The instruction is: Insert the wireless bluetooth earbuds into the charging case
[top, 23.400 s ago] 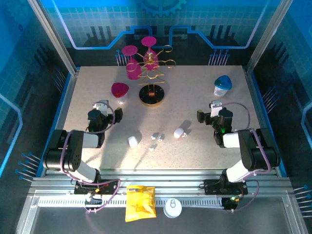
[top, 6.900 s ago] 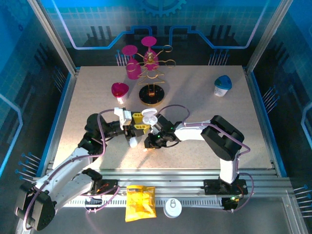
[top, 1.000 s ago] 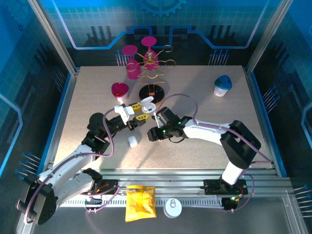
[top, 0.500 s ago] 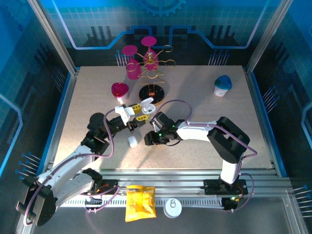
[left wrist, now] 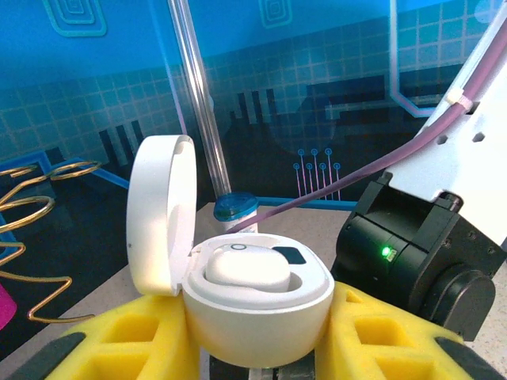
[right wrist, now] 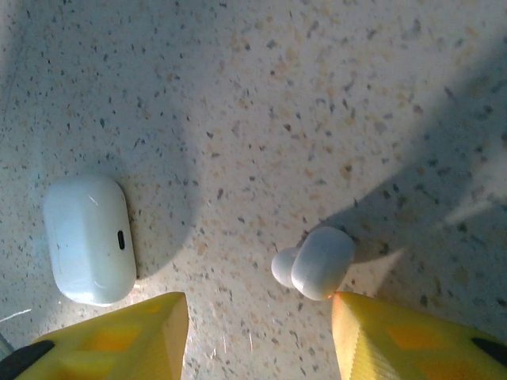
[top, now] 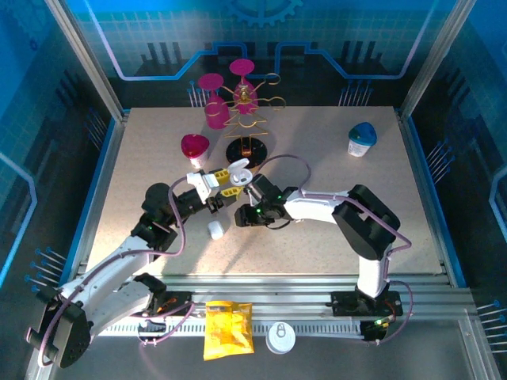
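White earbud [right wrist: 315,261] lies on the speckled table [right wrist: 333,95], between the yellow fingers [right wrist: 135,332] of the right gripper [right wrist: 257,317]. The jaws stand wide and touch nothing. The earbud is nearer to the finger on the right of the wrist view, and a closed case [right wrist: 89,237] rests just beside the other finger.

To do this pick well, I think the right gripper should first centre itself over the earbud, so that both pads meet it together. If only one pad arrives, the small rounded piece can slide or roll away. It should come down straight, stay apart from the closed case, and close gently, because smooth plastic slips easily.

The left gripper [left wrist: 257,360] is clamped on the open charging case [left wrist: 253,305] and holds it above the table, with the lid [left wrist: 162,214] standing up. One seated earbud [left wrist: 245,269] is already inside. The case should be kept level and quiet for the insertion.

Compared with the picture of half a second ago, the right gripper has moved away from the arm bases and from the closed case, toward the held case, and its fingers have come a little closer together. In the oldest picture both arms were folded at the sides and two cases were lying on the table.
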### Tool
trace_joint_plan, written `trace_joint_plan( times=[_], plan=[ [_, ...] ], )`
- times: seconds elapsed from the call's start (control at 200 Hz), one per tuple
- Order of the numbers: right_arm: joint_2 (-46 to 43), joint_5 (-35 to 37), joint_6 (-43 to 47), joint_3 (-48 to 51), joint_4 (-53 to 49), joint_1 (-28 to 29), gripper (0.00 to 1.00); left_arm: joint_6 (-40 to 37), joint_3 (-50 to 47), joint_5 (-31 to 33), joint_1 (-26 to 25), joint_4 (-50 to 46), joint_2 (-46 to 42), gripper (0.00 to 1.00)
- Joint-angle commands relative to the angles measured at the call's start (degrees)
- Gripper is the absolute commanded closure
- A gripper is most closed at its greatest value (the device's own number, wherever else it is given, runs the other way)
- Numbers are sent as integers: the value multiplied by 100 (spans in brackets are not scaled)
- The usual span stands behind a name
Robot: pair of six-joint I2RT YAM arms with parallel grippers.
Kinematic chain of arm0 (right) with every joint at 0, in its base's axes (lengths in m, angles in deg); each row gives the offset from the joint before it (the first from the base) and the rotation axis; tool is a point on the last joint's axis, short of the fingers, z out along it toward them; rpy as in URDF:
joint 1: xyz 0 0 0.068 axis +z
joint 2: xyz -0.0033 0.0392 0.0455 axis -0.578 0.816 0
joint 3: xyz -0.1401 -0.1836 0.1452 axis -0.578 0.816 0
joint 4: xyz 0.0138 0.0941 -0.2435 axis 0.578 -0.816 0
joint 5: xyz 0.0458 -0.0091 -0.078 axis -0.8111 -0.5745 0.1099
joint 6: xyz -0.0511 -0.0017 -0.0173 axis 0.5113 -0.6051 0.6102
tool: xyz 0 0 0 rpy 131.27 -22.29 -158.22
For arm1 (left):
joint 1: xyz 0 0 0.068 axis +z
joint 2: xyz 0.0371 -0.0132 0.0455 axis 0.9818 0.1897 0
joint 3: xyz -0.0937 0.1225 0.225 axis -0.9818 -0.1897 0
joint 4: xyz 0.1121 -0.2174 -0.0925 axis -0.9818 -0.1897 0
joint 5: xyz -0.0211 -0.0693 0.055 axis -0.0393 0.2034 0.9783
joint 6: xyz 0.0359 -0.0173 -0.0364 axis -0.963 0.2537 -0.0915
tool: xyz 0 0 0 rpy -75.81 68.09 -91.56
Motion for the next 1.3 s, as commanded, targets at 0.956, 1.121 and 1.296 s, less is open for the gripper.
trace_joint_plan(
  times=[0.956,1.121,1.296],
  plan=[
    [551,-7,109,-476,-286,-214,73,-53,-74,81,16,3,-129,64],
    [616,145,177,-570,-335,-227,75,-43,-78,72,14,12,-129,64],
    [709,90,162,-575,-349,-217,83,-31,-99,78,14,0,-180,64]
  ],
)
